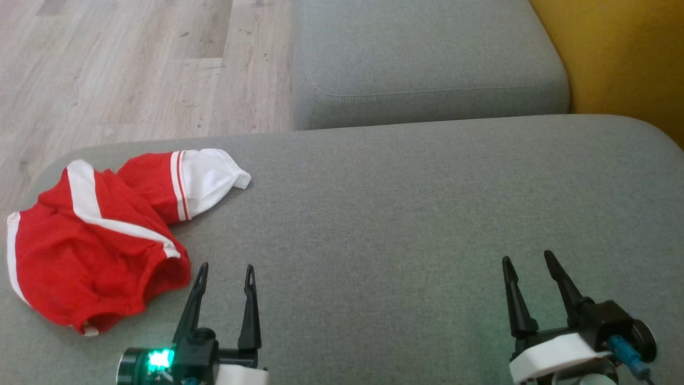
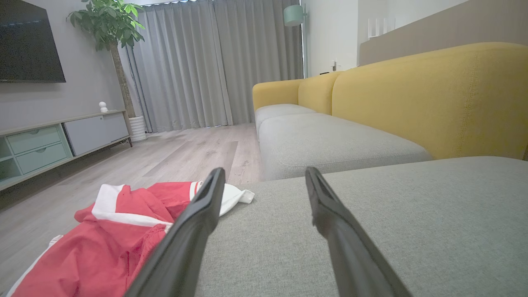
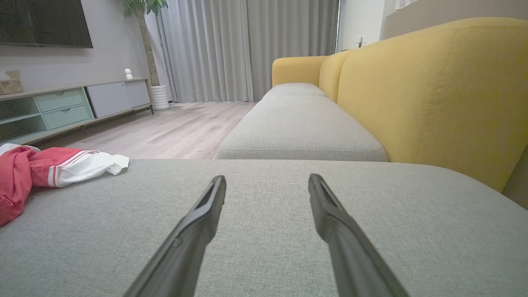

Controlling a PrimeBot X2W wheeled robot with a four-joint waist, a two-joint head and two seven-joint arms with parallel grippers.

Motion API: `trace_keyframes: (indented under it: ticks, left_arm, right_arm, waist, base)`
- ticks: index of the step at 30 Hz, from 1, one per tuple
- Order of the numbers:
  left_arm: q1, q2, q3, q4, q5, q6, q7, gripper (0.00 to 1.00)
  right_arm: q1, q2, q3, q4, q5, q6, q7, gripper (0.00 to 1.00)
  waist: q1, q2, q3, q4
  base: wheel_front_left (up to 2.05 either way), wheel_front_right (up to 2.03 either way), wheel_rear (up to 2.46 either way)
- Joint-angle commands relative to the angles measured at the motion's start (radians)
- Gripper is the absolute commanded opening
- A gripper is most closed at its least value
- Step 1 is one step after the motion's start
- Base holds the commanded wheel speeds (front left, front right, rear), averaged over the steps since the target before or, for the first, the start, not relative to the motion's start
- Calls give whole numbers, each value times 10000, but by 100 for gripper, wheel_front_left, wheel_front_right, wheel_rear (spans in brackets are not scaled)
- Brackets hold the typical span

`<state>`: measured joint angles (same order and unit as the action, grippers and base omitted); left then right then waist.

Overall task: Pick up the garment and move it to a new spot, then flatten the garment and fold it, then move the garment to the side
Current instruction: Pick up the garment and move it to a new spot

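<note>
A crumpled red garment (image 1: 101, 235) with white stripes and a white sleeve end lies at the left end of the grey sofa cushion (image 1: 406, 214). My left gripper (image 1: 225, 271) hovers open just right of the garment's near edge, nothing between its fingers. In the left wrist view the garment (image 2: 111, 239) lies left of my left gripper (image 2: 264, 175). My right gripper (image 1: 528, 259) stands open over bare cushion at the lower right, far from the cloth. The right wrist view has the garment (image 3: 49, 169) at its far left and my right gripper (image 3: 267, 181) open above the cushion.
A second grey seat cushion (image 1: 427, 59) lies beyond a gap ahead. The yellow sofa back (image 1: 625, 59) rises on the right. Wooden floor (image 1: 123, 69) lies past the cushion's left and far edge. A TV cabinet (image 2: 53, 140) and potted plant (image 2: 109, 24) stand across the room.
</note>
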<state>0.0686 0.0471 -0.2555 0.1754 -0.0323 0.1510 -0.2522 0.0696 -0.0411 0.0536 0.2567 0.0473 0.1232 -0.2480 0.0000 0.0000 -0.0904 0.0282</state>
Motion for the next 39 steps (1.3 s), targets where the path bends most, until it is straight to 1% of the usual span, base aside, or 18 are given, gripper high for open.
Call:
trace_keyframes:
  ticks: [1,3,6,11,18,24,34,36,39]
  left_arm:
    - [-341,33,361,-263,87,52,-95,100]
    - [-391,33,320,-178,84,28,-95,100]
    - [-516,33,225,-22,69,54,-95,100]
    - [-573,36,132,180,158,147,-95,100]
    - [-410,181,352,-20,176,273,-95,100]
    - [-274,345,535,-135,176,324,-95,100]
    - [-448,332,892,-655,177,652,-95,100]
    - [-759,437,921,-766,264,635,-95,100]
    - [-1557,661,907,-810,341,437,-95,100]
  right_arm:
    - [-367,-91,175,-298,46,75,-137,100]
    - [-335,-91,115,-295,19,75,-137,100]
    - [-253,-91,66,-302,-57,75,-137,100]
    - [-184,-91,81,-319,-14,75,-137,100]
    - [-168,-91,268,-383,147,75,-138,100]
    - [-140,-91,309,-395,252,75,-138,100]
    - [-443,-91,468,-342,-73,75,-138,100]
    - [-393,-91,387,-344,-187,75,-138,100]
    - [-228,-91,161,-387,-420,75,-138,100]
  waist:
    - [0,0,-2,16]
    - [0,0,7,121]
    - [0,0,31,505]
    - [0,0,37,1515]
    - [0,0,55,3046]
    - [0,0,110,4084]
    - [0,0,694,4594]
    - [0,0,816,4689]
    - [0,0,1016,4834]
  base:
    - [0,0,0]
    - [0,0,0]
    - [0,0,0]
    - [0,0,0]
    - [0,0,0]
    - [0,0,0]
    - [0,0,0]
    - [0,0,0]
    - [0,0,0]
